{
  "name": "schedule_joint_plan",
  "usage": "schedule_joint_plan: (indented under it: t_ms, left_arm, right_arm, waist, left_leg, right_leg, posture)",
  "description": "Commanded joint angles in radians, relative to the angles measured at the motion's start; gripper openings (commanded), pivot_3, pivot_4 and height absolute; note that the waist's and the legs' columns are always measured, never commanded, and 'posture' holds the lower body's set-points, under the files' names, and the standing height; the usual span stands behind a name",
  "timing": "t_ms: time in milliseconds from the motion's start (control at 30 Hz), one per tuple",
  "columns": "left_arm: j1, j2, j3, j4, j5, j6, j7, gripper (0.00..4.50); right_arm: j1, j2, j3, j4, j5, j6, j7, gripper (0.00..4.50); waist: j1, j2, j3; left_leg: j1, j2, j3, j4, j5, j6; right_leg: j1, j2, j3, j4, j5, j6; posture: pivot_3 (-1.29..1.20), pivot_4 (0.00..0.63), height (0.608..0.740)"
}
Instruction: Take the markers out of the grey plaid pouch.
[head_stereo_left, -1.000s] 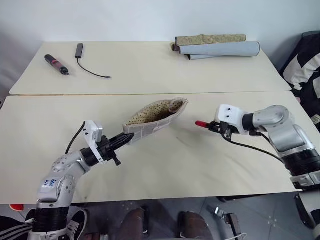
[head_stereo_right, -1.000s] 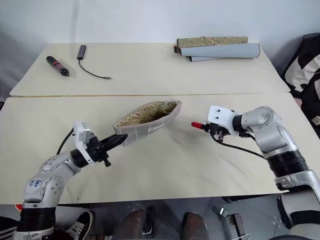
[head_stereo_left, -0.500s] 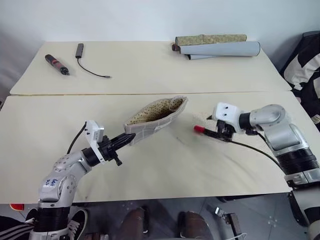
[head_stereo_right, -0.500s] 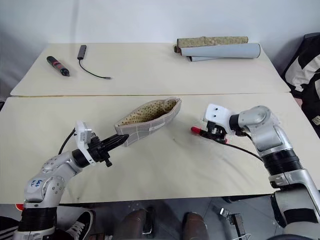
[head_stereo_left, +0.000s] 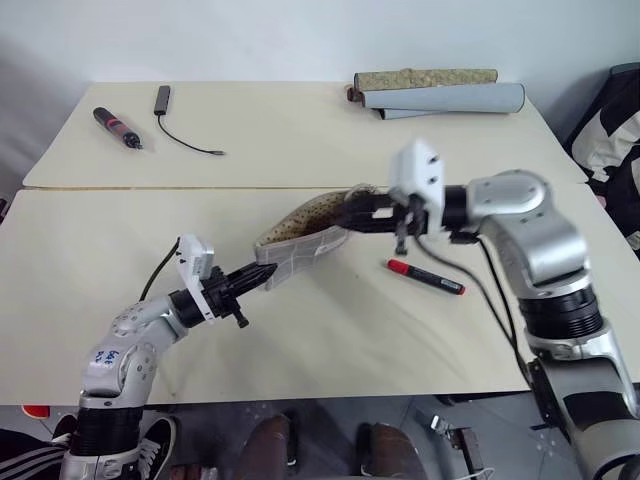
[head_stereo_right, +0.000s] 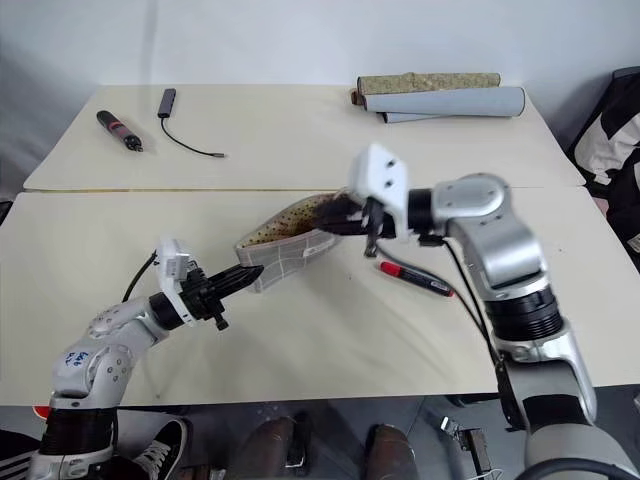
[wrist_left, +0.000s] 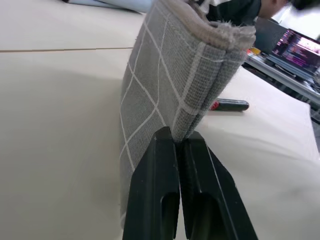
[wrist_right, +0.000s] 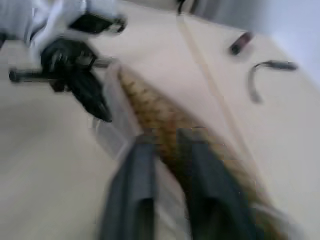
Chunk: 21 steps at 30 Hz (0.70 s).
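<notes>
Grey plaid pouch (head_stereo_left: 300, 240) held off table (head_stereo_left: 330, 330), corner pinched by left gripper (head_stereo_left: 262, 276). Red marker (head_stereo_left: 425, 277) now released onto table beside pouch; right gripper (head_stereo_left: 352, 216) back at pouch mouth, fingers narrowly apart, empty. Green highlighter presumably remains inside.

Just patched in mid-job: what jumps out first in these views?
The grey plaid pouch is held up off the near table, its corner pinched in the shut left gripper, with its brown lining gaping toward the right gripper, which is at the pouch's open mouth. A red marker lies on the table just right of the pouch, below the right arm.
</notes>
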Motion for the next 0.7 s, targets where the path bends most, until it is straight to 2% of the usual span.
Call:
schedule_joint_plan:
  t_ms: [33, 133, 267, 367, 567, 700]
  left_arm:
    - [-0.002, -0.002, -0.005, -0.060, -0.013, -0.002, 0.006, 0.00]
    - [0.003, -0.003, -0.004, -0.067, -0.017, 0.004, 0.013, 0.00]
    - [0.013, -0.001, 0.009, -0.083, -0.030, 0.017, 0.019, 0.00]
    - [0.019, -0.003, 0.014, -0.081, -0.042, 0.028, 0.019, 0.00]
    - [0.026, 0.026, -0.008, -0.108, -0.140, 0.153, -0.034, 0.00]
    - [-0.010, 0.039, -0.006, -0.104, -0.197, 0.238, -0.036, 0.00]
  right_arm:
    - [-0.051, 0.036, 0.057, 0.031, -0.084, -0.103, -0.043, 0.62]
    - [-0.065, 0.045, 0.067, 0.074, -0.104, -0.133, -0.041, 0.62]
    - [-0.062, -0.042, 0.130, 0.126, -0.211, -0.283, 0.033, 0.62]
    - [-0.082, -0.090, 0.158, 0.122, -0.238, -0.304, 0.101, 0.62]
    - [-0.139, -0.061, 0.194, 0.160, -0.290, -0.348, 0.126, 0.62]
    - [-0.162, -0.076, 0.272, 0.173, -0.386, -0.391, 0.176, 0.62]
  waist:
    - [-0.001, 0.000, 0.000]
    - [-0.003, 0.000, 0.000]
    - [0.001, 0.000, 0.000]
    - [0.000, 0.000, 0.000]
    - [-0.010, 0.000, 0.000]
    - [-0.008, 0.000, 0.000]
  left_leg:
    - [0.000, 0.000, 0.000, 0.000, 0.000, 0.000]
    - [0.000, 0.001, 0.000, 0.000, 0.000, -0.001]
    - [0.000, 0.001, 0.000, 0.000, 0.001, 0.000]
    - [0.000, 0.001, 0.000, 0.000, 0.000, 0.000]
    - [0.001, 0.004, 0.001, 0.000, 0.001, -0.001]
    - [0.001, 0.008, 0.001, 0.001, 0.000, -0.003]
  right_leg:
    - [0.000, 0.000, 0.000, 0.000, 0.000, 0.000]
    - [-0.001, 0.002, 0.001, 0.000, 0.000, 0.000]
    - [0.000, 0.002, 0.001, 0.000, 0.000, 0.000]
    - [0.000, 0.002, 0.002, 0.000, 0.000, 0.000]
    - [0.000, 0.006, 0.003, -0.001, 0.000, 0.000]
    - [0.000, 0.011, 0.005, -0.002, 0.001, -0.002]
  posture:
    - [0.00, 0.150, 0.740]
    - [0.00, 0.150, 0.740]
    - [0.00, 0.150, 0.740]
    - [0.00, 0.150, 0.740]
    - [0.00, 0.150, 0.740]
    - [0.00, 0.150, 0.740]
